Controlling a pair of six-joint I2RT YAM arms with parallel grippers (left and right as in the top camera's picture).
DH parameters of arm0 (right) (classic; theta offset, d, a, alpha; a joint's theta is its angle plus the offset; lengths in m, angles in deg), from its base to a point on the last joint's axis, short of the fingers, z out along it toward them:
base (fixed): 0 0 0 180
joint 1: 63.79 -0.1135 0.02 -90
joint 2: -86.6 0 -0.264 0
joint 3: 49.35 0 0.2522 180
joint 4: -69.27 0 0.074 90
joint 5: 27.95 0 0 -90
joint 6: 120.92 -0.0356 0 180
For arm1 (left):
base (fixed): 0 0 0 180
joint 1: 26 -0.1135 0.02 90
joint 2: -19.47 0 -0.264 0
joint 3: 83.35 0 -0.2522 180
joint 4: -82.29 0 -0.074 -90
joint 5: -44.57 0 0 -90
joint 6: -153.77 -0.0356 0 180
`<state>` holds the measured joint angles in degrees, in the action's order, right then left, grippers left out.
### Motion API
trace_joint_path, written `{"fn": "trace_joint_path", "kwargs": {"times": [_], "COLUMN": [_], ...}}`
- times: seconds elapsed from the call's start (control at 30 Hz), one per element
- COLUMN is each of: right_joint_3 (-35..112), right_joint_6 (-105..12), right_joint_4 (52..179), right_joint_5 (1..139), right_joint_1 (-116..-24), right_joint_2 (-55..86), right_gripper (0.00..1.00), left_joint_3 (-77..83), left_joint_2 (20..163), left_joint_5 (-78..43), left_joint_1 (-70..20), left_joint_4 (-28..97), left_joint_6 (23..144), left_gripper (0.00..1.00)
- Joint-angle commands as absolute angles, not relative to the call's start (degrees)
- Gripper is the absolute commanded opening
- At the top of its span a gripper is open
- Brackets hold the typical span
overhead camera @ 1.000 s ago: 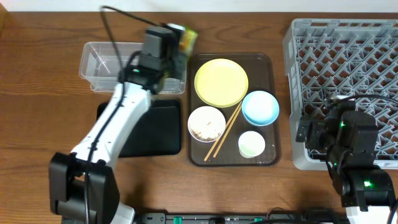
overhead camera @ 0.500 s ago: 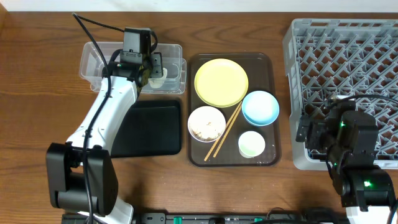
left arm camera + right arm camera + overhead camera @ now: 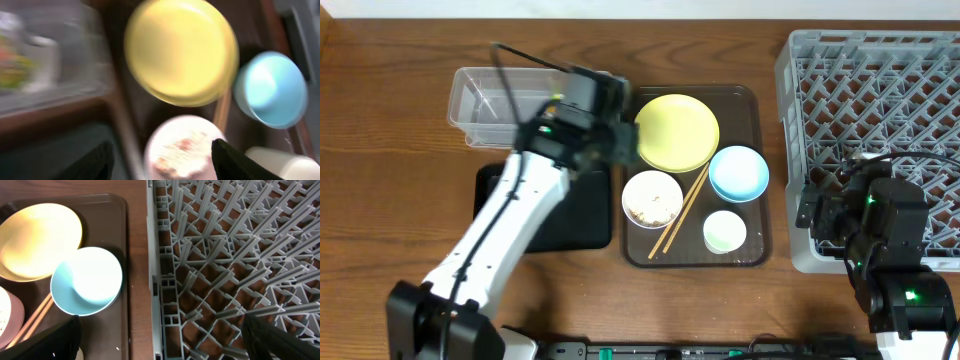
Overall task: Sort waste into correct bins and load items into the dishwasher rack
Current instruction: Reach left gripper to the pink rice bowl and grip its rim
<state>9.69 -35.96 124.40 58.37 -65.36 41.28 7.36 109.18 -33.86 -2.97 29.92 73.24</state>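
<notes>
Left gripper (image 3: pixel 161 155), fingers spread empty, hangs over the rice bowl (image 3: pixel 184 145), 6 o'clock of the plate (image 3: pixel 181 50); a crooked grab could tip it, spilling onto the tray (image 3: pixel 745 100). Right gripper (image 3: pixel 162 340) gapes empty.

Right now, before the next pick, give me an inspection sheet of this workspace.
Surface: brown wooden table, holding a flat brown serving tray.
Job's things: round yellow plate, light blue bowl, white bowl with rice-like food, small pale cup and thin wooden chopsticks, all on the serving tray; clear plastic tub and black tray left of it; grey lattice rack right, empty as far as seen.
Clutter: nothing seen.
Grippers: left gripper open, empty, over the serving tray's left side, view blurred; right gripper open, empty, at the rack's edge.
Cables: black cable arcs over the tub; a second black cable crosses the rack.
Surroundings: nothing seen.
</notes>
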Motion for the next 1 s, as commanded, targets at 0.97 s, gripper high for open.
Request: {"fn": "trace_joint_path", "kwargs": {"times": [0.97], "right_joint_3": [10.69], "right_joint_6": [-36.68], "right_joint_4": [124.90], "right_joint_5": [58.00], "right_joint_1": [-65.68], "right_joint_2": [41.47], "right_gripper": [0.99], "left_joint_3": [9.57], "left_joint_2": [129.71], "left_joint_5": [-35.69], "left_joint_1": [15.98], "left_joint_4": [34.77], "left_joint_6": [79.12], "left_gripper": [0.46]}}
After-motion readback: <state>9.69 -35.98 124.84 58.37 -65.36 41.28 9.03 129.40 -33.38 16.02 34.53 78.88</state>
